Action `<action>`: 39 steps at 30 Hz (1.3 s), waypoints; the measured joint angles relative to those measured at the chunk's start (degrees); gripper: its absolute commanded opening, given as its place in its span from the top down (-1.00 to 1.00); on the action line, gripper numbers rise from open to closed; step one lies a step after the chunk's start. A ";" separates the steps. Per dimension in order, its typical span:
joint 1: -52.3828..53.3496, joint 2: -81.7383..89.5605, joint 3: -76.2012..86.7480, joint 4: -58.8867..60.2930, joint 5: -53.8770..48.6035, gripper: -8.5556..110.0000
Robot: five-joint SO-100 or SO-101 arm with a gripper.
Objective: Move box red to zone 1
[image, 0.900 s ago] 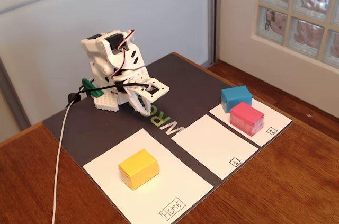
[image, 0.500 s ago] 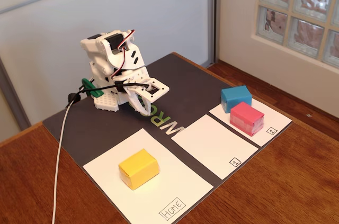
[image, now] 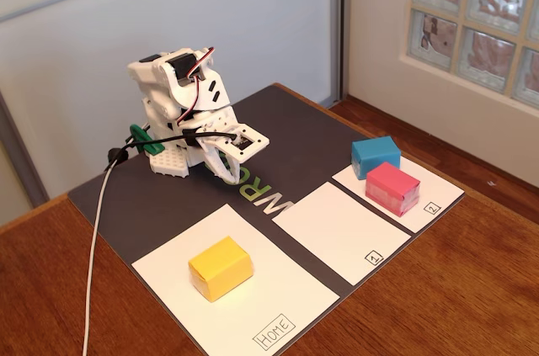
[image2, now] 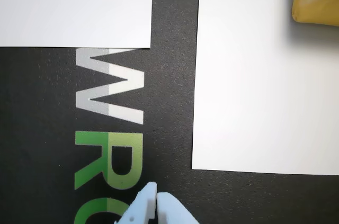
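Nothing has moved: gripper (image2: 154, 195) fingers pressed together, empty, above the dark mat (image: 286, 124), far from the box red (image: 392, 188).

No visible change; arm (image: 187, 112) and blocks sit as before.

Matt paper box red (image: 392, 188), white plastic claw (image: 226, 171), polished wooden table (image: 455, 289)

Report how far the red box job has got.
Nothing looks done yet: the red box sits on the panel marked 2, beside the blue box. Nothing is in hand; the gripper is folded near the arm's base, fingertips together in the wrist view. Left: reach, grasp, carry to zone 1, which lies bare.
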 measured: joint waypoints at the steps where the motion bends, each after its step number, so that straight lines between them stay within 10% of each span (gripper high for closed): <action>1: 0.00 0.00 0.00 0.00 0.00 0.86; 39: -4.57 0.00 -0.44 -2.20 2.81 0.86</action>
